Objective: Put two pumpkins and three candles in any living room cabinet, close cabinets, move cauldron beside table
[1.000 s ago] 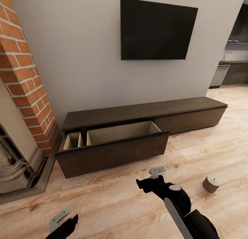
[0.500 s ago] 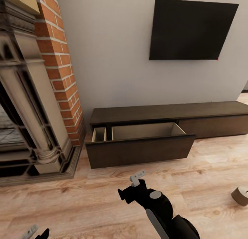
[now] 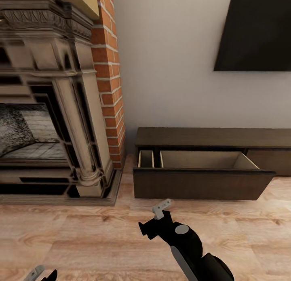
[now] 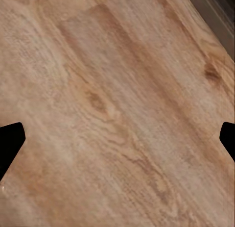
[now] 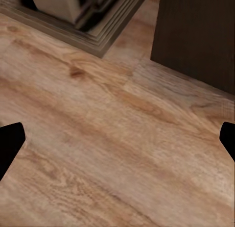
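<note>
Head view: one long dark-brown wood cabinet [image 3: 210, 137], one drawer [image 3: 200, 184] pulled out, two pale compartments; both claws [image 4: 117, 138] [image 5: 117, 138] spread wide, empty.

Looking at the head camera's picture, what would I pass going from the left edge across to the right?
Carved fireplace surround → red brick column → open drawer of the dark wood cabinet → black wall screen. Lower down, the left gripper comes before the right gripper.

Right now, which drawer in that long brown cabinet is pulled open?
The drawer at the cabinet's end nearest the brick fireplace. Its dark front sticks out and you can see its pale inside; the front beside it sits flush.
</note>
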